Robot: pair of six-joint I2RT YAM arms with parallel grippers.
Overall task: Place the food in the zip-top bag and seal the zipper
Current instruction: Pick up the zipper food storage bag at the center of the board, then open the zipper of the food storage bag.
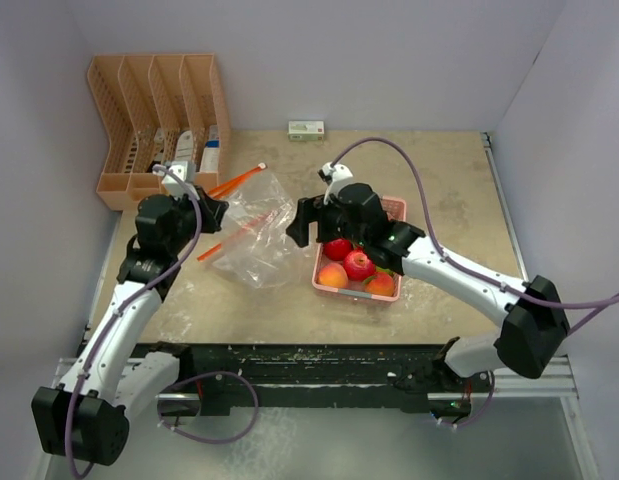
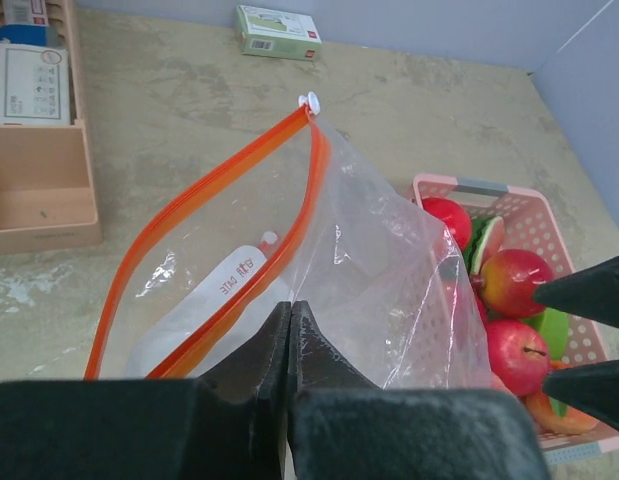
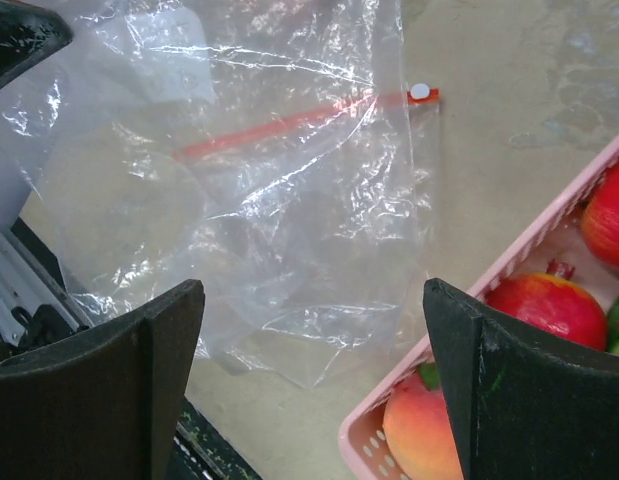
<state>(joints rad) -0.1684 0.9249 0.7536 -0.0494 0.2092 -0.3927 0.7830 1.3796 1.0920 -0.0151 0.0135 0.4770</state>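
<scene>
The clear zip-top bag [image 1: 257, 235] with an orange zipper [image 2: 204, 215] lies left of the pink basket [image 1: 394, 207]. My left gripper [image 2: 289, 312] is shut on the bag's film just below the zipper rim, and the mouth gapes away from the basket. The food sits in the basket: red apples [image 2: 516, 352], two peaches [image 3: 421, 436], a watermelon slice [image 2: 486, 240] and a green piece [image 2: 555, 330]. My right gripper [image 3: 314, 330] hovers open over the gap between bag and basket, holding nothing. Its fingertips [image 2: 589, 290] show at the right edge of the left wrist view.
A tan slotted organizer [image 1: 159, 105] with cartons stands at the back left. A small green-and-white box [image 1: 307, 130] lies against the back wall. Walls close in on the left, back and right. A black rail [image 1: 319, 365] runs along the near edge.
</scene>
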